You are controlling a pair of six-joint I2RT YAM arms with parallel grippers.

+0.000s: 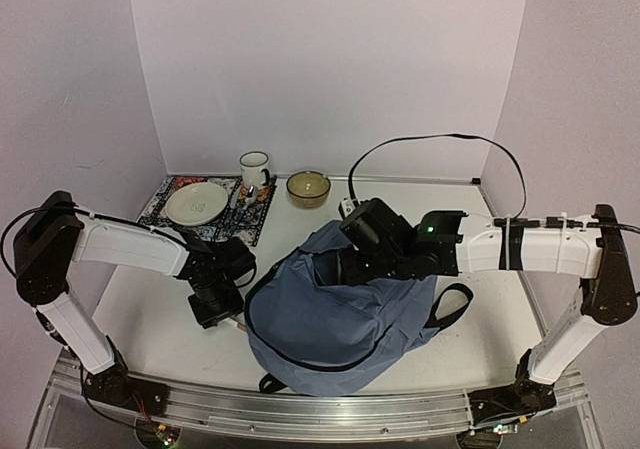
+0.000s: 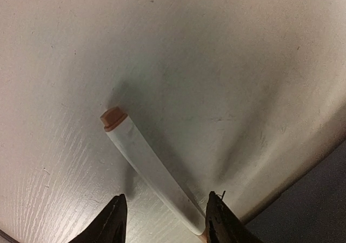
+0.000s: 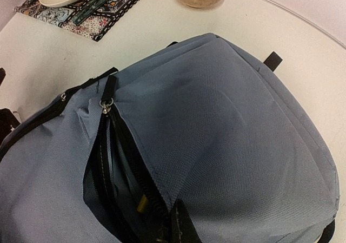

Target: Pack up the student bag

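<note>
ok so nearest the front edge of the table sits the student bag, slumped a bit right of centre, black straps trailing toward the right side. Right gripper is shut tight, and from its wrist cam it looks pinched on the fabric at the lip of the bag's opening, holding the mouth up and agape. The zip pull hangs at the top of the slit, and there's smth yellowish inside, can't tell what. Just left of the bag, the left gripper hangs low over a white marker with an orange-brown cap lying flat on the table. Jaws are apart w/ the marker's near end between them, one finger about touching it, not clamped yet. Imo the step is grabbing that marker to drop it in. To do it well I'd square the fingers across the barrel, since it lies diagonal to them rn, and close further up the body, not at the very end, or it'll pivot or roll out. Then lift clear before swinging right, and aim for the gap the other arm props open. Way back along the far edge, well apart from all this: a patterned placemat w/ a plate, a mug and a bowl.
</note>
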